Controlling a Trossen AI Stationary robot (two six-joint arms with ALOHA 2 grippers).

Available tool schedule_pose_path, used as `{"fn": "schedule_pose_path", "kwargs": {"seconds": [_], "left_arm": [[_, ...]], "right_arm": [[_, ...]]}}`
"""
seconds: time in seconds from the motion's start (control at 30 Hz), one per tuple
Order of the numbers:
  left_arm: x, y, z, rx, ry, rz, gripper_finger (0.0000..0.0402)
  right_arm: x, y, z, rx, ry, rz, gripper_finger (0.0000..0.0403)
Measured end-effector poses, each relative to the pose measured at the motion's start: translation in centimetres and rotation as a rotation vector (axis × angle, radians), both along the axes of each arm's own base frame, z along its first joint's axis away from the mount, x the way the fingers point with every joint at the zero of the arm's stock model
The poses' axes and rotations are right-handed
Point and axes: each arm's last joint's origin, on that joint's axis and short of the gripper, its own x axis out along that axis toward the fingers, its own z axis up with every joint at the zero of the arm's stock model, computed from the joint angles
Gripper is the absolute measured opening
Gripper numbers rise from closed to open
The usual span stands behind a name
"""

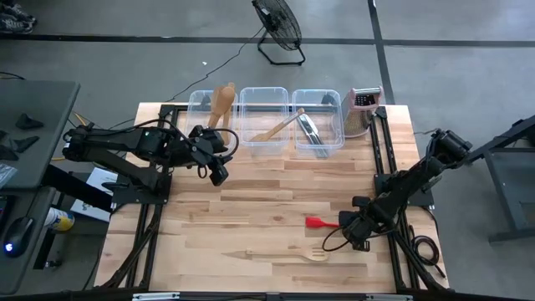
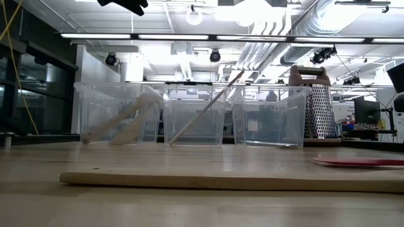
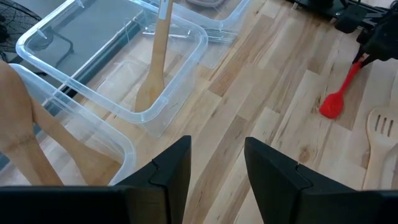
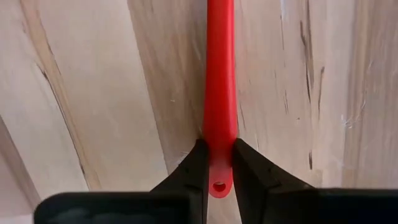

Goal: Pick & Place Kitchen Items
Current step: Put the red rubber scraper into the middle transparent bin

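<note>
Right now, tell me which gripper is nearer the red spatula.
Right. The right gripper is closed on the red spatula at its handle end, near the table's right side. The left gripper hangs open near the clear tubs, well away from it.

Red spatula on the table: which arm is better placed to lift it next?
Right. The right gripper already straddles the red spatula at its handle end, while the left gripper is open, far off near the tubs.
</note>
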Motion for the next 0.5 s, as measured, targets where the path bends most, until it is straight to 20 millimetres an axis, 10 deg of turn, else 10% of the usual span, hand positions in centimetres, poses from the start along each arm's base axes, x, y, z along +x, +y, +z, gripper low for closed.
{"fn": "schedule_pose_path", "kwargs": {"seconds": [0.5], "left_arm": [[0.0,0.0,0.0,-0.010,0.000,-0.006,0.0147]], "right_arm": [[-0.2,-0.9,3.2,0.082,-0.146,-0.132,0.0002]]}}
